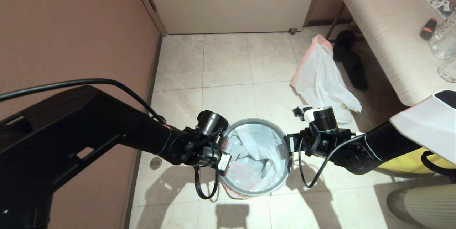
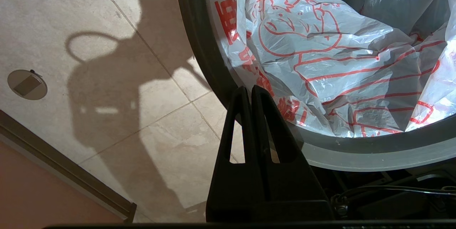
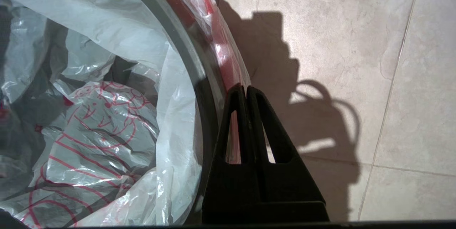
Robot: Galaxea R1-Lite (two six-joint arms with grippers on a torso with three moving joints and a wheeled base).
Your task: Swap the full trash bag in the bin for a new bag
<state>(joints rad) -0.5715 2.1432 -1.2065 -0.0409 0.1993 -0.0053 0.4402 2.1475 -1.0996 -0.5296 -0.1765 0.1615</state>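
Note:
The black bin stands on the floor tiles between my two arms, and its grey hoop (image 1: 254, 192) lies on top as the rim. The new bag (image 1: 256, 150), white with large red characters (image 2: 320, 51), lines the bin and folds out under the hoop (image 3: 171, 33). My left gripper (image 2: 248, 88) is shut, its tips over the hoop's outer edge on the bin's left side. My right gripper (image 3: 245, 88) is shut at the bin's right side, its tips touching the bag's red overhang (image 3: 222, 54). The full trash bag (image 1: 322, 79), plain white with a pink-red rim, lies slumped on the floor at the far right.
A beige-topped bench (image 1: 384, 26) with glassware stands at the right, with black slippers (image 1: 351, 63) under its edge. A wall runs along the left and a door (image 1: 231, 1) closes the far end. A yellow bag (image 1: 409, 161) shows under my right arm. A round floor plate (image 1: 155, 163) sits near the left wall.

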